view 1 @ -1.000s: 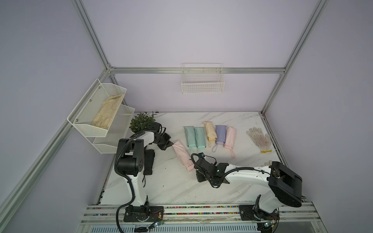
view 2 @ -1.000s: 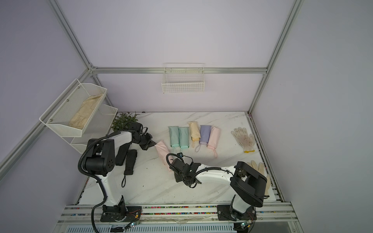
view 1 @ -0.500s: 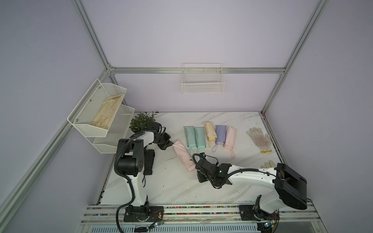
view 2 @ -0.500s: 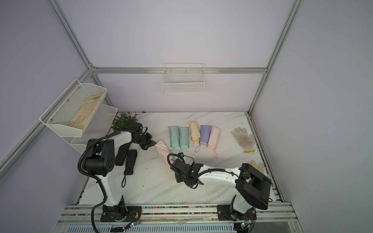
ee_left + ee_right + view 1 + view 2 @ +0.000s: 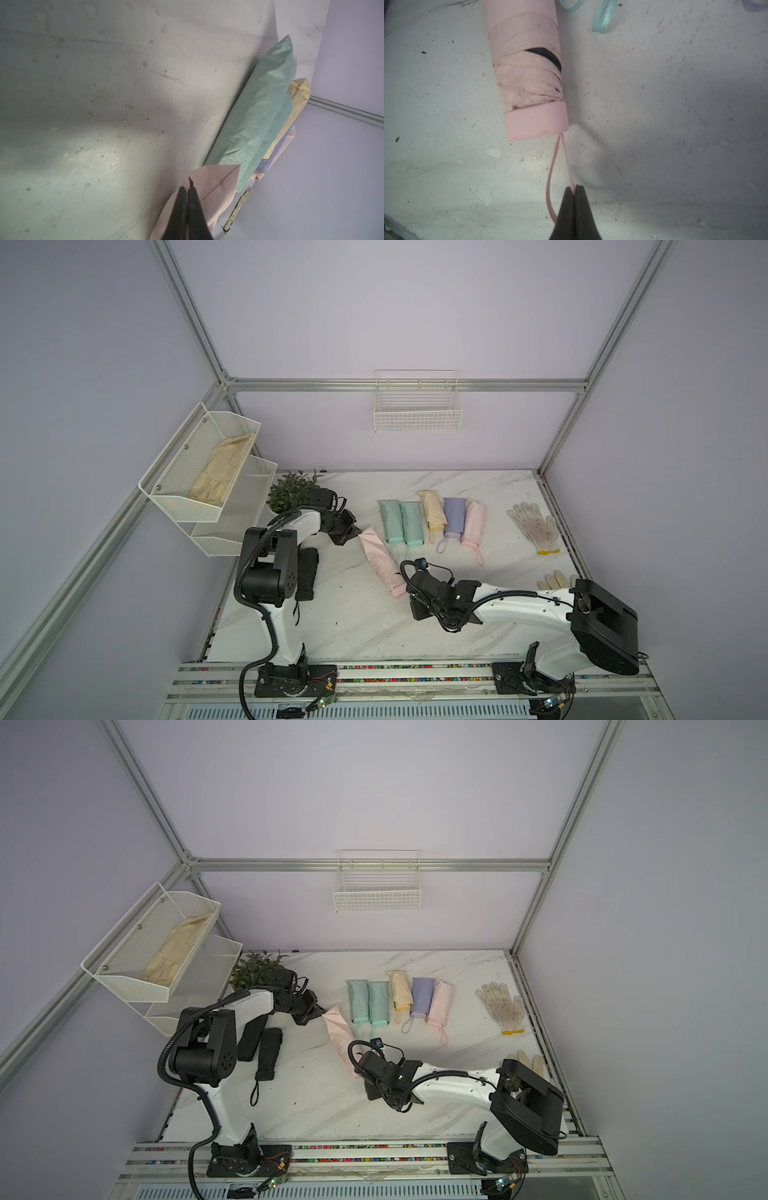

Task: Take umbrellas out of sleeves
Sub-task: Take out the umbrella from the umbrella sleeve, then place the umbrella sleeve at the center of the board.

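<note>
My right end effector (image 5: 574,192) pinches the thin pink ribbon wrist loop (image 5: 567,162); just ahead lies the pleated pink umbrella (image 5: 529,83), partly inside its smooth pink fabric sleeve (image 5: 216,187), whose far end my left end effector (image 5: 188,192) clamps.

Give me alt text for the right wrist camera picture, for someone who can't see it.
The right gripper is shut on the pink wrist loop of a folded pink umbrella, whose pleats and handle cap stick out of a pink sleeve on a scuffed white table. Two mint loops show at the picture's edge.
</note>
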Robot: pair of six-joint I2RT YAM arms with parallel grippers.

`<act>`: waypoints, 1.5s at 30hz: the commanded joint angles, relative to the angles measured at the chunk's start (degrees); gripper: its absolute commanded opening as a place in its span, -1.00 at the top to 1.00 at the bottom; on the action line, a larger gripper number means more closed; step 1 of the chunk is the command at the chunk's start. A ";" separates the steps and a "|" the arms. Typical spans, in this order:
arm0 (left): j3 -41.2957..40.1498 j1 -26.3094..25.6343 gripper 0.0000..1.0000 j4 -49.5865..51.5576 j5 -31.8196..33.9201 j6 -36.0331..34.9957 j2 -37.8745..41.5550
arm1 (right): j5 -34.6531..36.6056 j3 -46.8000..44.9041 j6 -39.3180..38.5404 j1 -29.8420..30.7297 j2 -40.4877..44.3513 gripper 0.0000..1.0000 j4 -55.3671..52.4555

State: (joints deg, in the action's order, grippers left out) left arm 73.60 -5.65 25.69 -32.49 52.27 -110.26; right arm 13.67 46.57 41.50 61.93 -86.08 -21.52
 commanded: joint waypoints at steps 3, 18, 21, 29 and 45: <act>5.77 -1.54 1.00 0.97 4.10 -6.79 0.19 | 0.30 -1.80 1.78 0.48 2.28 0.95 -0.46; 14.81 -2.30 1.00 10.69 14.93 -16.39 -2.62 | 0.04 -5.37 2.18 0.62 5.47 0.94 1.55; 16.66 -3.37 1.00 12.28 18.10 -19.30 -2.12 | -0.31 -6.02 2.23 0.59 5.58 0.94 2.32; 20.14 -7.43 1.00 16.50 29.01 -25.73 -1.48 | -1.28 -7.07 2.11 0.65 5.16 0.94 5.11; 43.76 -7.88 1.00 28.11 33.01 -35.25 -13.02 | -3.75 -10.68 -0.78 0.65 10.57 0.82 7.66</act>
State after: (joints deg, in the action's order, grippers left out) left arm 111.44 -13.54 49.60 -1.63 20.14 -119.72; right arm 10.35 36.12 41.25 62.17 -76.75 -15.07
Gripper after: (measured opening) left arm 0.047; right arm 0.090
